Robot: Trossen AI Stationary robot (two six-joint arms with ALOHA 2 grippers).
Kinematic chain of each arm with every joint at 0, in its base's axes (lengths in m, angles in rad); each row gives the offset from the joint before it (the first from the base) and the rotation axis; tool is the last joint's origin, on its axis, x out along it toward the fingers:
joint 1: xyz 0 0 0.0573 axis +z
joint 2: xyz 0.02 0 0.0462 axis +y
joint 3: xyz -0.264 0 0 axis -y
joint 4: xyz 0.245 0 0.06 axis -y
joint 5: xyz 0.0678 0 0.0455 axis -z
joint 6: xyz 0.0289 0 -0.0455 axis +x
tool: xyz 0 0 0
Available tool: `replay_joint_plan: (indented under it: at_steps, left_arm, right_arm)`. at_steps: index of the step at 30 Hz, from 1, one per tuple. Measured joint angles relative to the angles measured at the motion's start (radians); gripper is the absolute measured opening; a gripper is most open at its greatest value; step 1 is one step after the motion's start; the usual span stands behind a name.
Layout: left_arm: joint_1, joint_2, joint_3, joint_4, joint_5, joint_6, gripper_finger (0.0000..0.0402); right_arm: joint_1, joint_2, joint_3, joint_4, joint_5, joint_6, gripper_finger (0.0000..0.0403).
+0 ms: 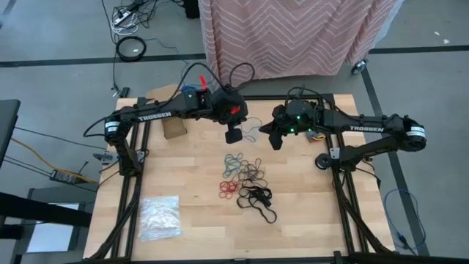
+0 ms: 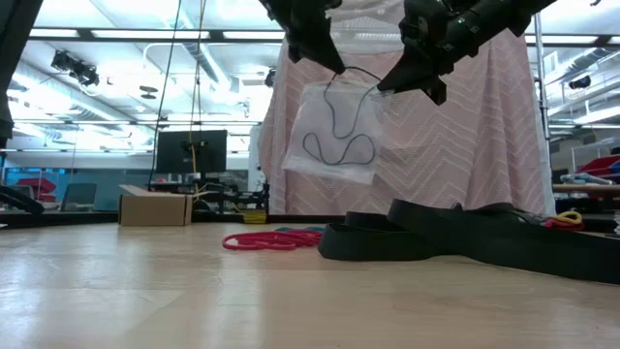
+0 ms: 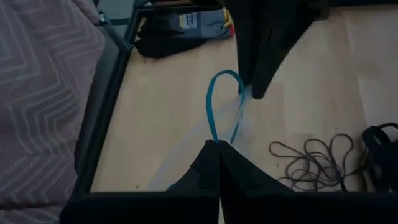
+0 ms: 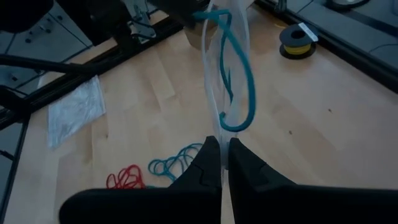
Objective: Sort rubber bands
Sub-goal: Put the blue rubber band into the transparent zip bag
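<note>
The table (image 1: 190, 205) is pale, matt wood with visible grain. The bag (image 2: 334, 136) is thin, clear, glossy plastic; the band (image 4: 239, 81) inside looks like smooth teal rubber

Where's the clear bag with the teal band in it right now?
The clear bag hangs in the air above the table's far middle, pinched by the right gripper alone, with the teal rubber band inside.

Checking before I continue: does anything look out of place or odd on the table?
Nothing spilled or damaged. The right tool alone holds a clear bag in the air with one blue-teal band inside; the other rubber bands remain heaped mid-table.
</note>
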Motion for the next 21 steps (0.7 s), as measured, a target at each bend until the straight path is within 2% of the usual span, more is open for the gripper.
replay_joint_plan:
  at_steps: [11, 21]
  left_arm:
    - [0.04, 0.0, 0.0, -0.064, -0.01, 0.025, 0.0007]
    - [0.036, 0.0, 0.0, -0.048, 0.073, 0.003, 0.0079]
  right_arm:
    - [0.0, 0.0, 0.0, 0.0, -0.007, -0.001, 0.0002]
    - [0.0, 0.0, -0.001, -0.019, 0.037, -0.011, 0.0002]
